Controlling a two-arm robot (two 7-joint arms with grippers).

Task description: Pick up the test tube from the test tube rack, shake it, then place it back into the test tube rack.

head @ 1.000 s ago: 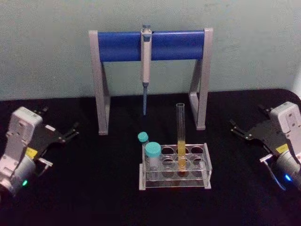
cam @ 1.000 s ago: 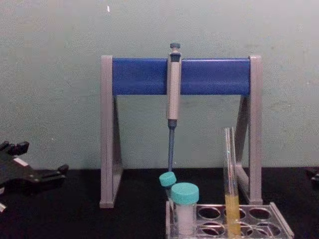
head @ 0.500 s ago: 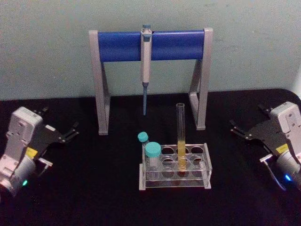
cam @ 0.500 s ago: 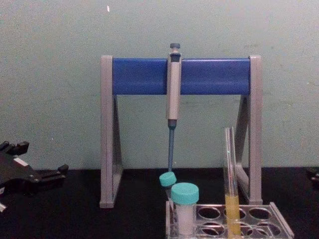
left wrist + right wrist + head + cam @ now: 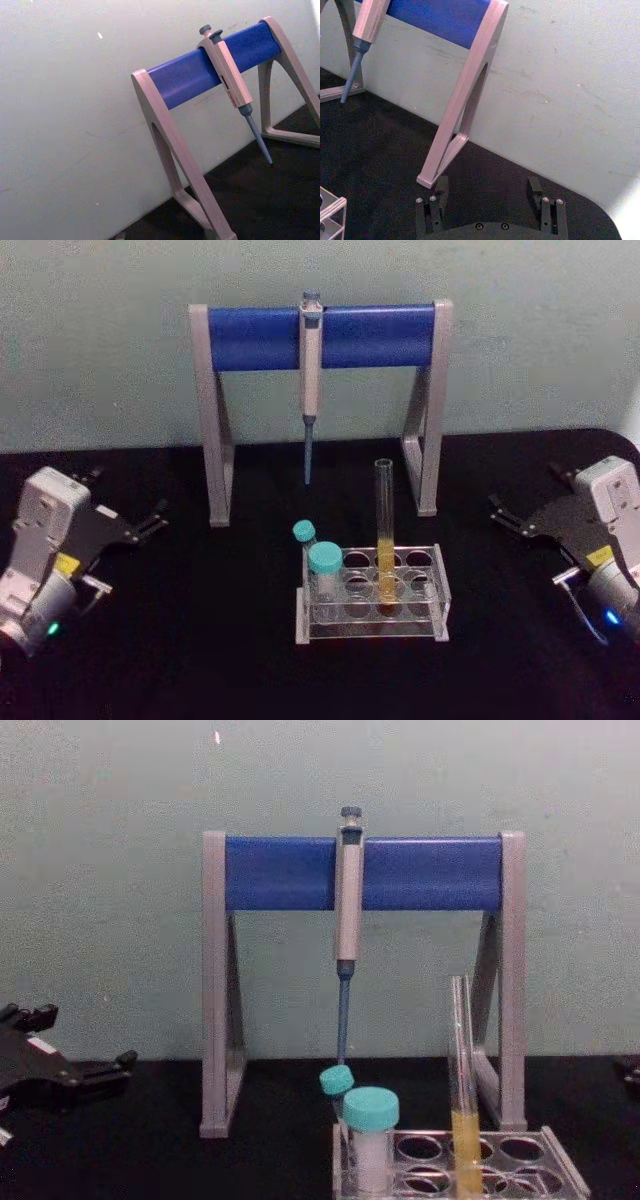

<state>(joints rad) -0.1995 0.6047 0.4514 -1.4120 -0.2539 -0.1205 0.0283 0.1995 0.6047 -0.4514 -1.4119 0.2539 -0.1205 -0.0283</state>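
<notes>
The test tube (image 5: 384,525) stands upright in a hole of the clear test tube rack (image 5: 372,630) at the table's middle, yellow liquid in its lower part. The chest view shows the test tube (image 5: 462,1060) rising from the rack (image 5: 565,1175). My left gripper (image 5: 128,495) rests open at the far left of the table, far from the rack. At the far right my right gripper (image 5: 527,490) is open too, and the right wrist view shows the right gripper (image 5: 487,187) with nothing between its fingers (image 5: 440,187). A rack corner (image 5: 332,210) shows there.
A tall grey-and-blue pipette stand (image 5: 260,338) stands behind the rack, with a grey pipette (image 5: 310,360) hanging from its bar. Two teal-capped vials (image 5: 324,560) sit at the rack's left end. The black tabletop (image 5: 200,640) runs back to a pale wall.
</notes>
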